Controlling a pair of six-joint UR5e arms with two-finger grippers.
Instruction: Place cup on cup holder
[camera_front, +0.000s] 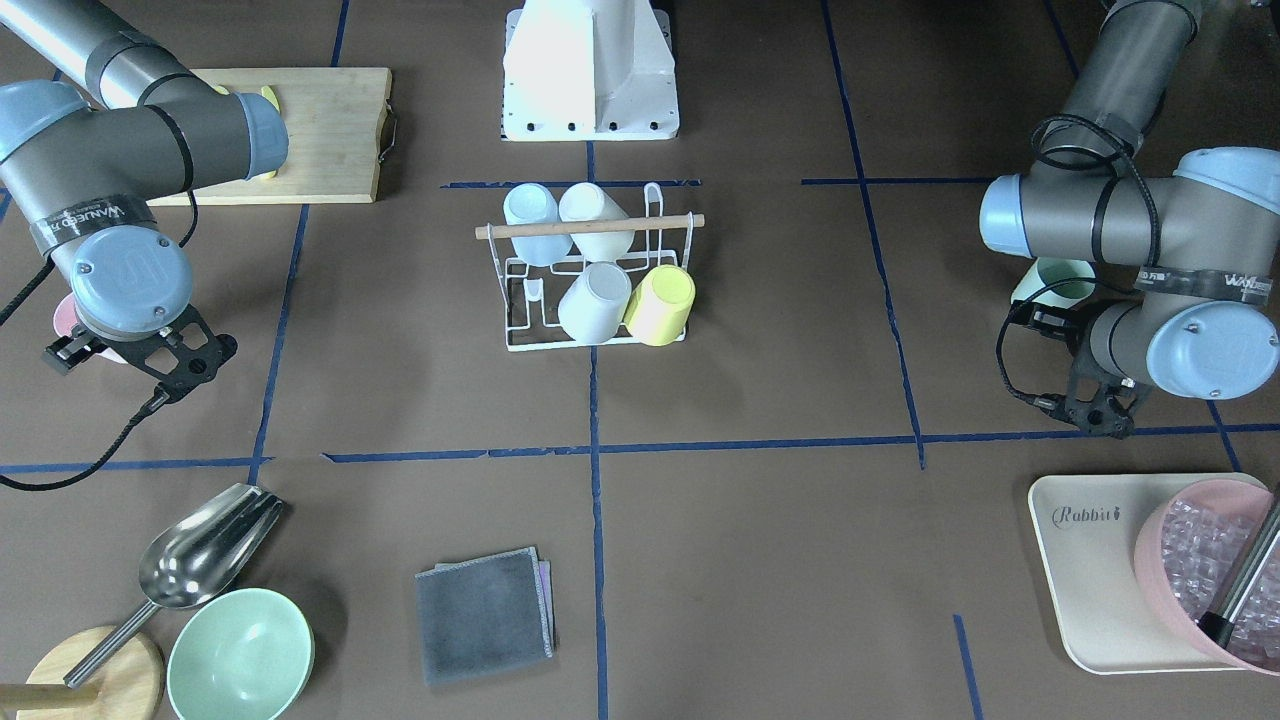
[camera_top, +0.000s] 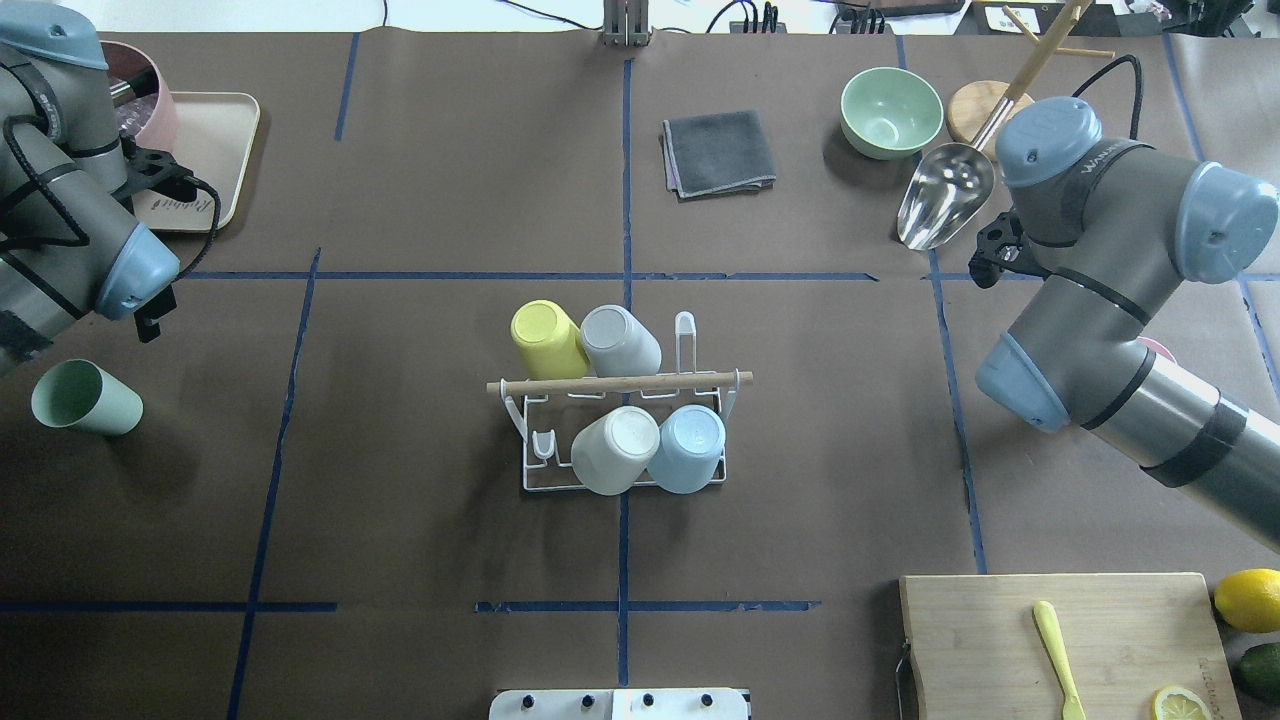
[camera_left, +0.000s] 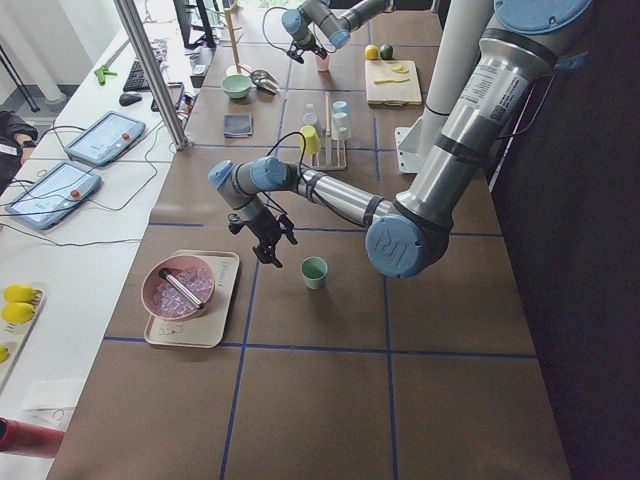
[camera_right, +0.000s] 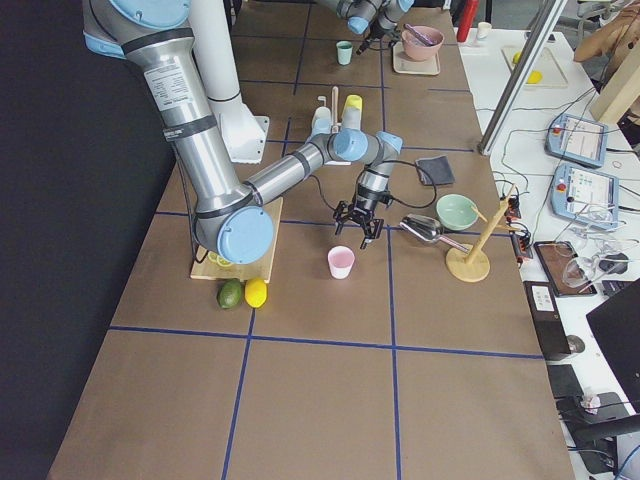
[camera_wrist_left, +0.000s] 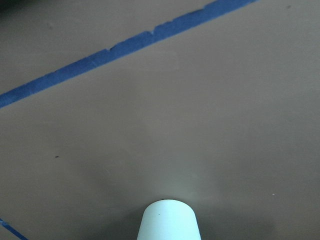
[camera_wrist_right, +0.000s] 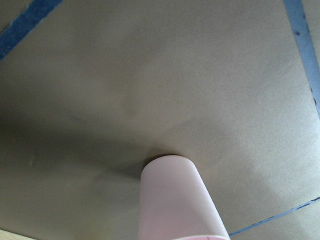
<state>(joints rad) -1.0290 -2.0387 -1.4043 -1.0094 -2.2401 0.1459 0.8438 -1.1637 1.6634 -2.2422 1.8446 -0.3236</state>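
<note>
Sits at approach: right claw (camera_right: 359, 230) spread open, empty, beside upright pink plastic cup (camera_right: 341, 262); next needs gripping it and upending it onto white wire cup holder (camera_top: 620, 381), on its free prong (camera_top: 543, 446).

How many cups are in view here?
6. Four sit on the cup holder: a yellow cup, grey cup, white cup and blue cup. A green cup stands on the table on the robot's left, a pink cup on its right. None seems hidden.

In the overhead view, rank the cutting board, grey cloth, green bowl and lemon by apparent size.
Largest: cutting board.
Next: grey cloth and green bowl, too alike to rank.
Smallest: lemon, though cut off at the edge.
</note>
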